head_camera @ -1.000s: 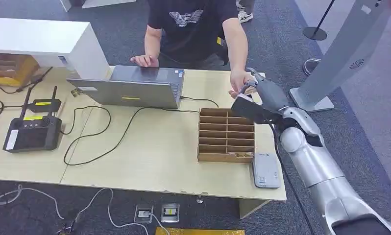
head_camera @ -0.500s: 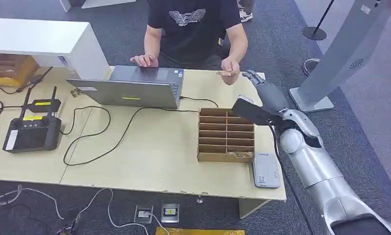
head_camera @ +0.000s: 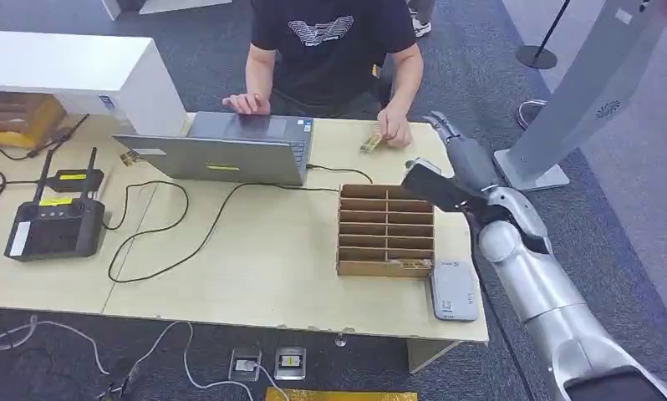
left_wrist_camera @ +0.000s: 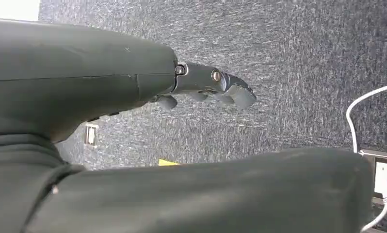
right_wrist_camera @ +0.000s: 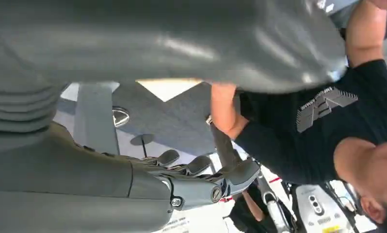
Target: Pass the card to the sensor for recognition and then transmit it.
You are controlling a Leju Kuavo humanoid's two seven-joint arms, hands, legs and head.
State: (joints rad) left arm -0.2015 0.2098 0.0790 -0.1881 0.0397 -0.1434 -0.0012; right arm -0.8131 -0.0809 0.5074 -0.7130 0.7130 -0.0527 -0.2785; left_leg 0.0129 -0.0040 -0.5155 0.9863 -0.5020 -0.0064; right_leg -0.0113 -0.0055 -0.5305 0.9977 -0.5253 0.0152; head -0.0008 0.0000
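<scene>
A small tan card (head_camera: 370,144) lies low over the far table edge, pinched in a person's hand (head_camera: 393,129). My right hand (head_camera: 457,149) is stretched out just right of it, above the table's far right corner, fingers apart and holding nothing; the right wrist view shows its fingers (right_wrist_camera: 206,170) bare, with the person's arm (right_wrist_camera: 225,116) beyond. The grey-white card sensor (head_camera: 454,290) lies flat at the table's front right, beside a cardboard organiser (head_camera: 386,231). My left hand (left_wrist_camera: 206,87) hangs over the carpet, empty, fingers loosely extended.
The person (head_camera: 330,42) sits behind the table (head_camera: 272,251), the other hand on a grey laptop (head_camera: 221,150). A black controller with antennas (head_camera: 54,225) and cables lie at the left, behind them a white box (head_camera: 71,71). A grey stand (head_camera: 581,92) rises at the right.
The person took the card out of my right hand, lifted it away, then lowered it toward the table left of my hand. My right hand stayed extended and now holds nothing.
</scene>
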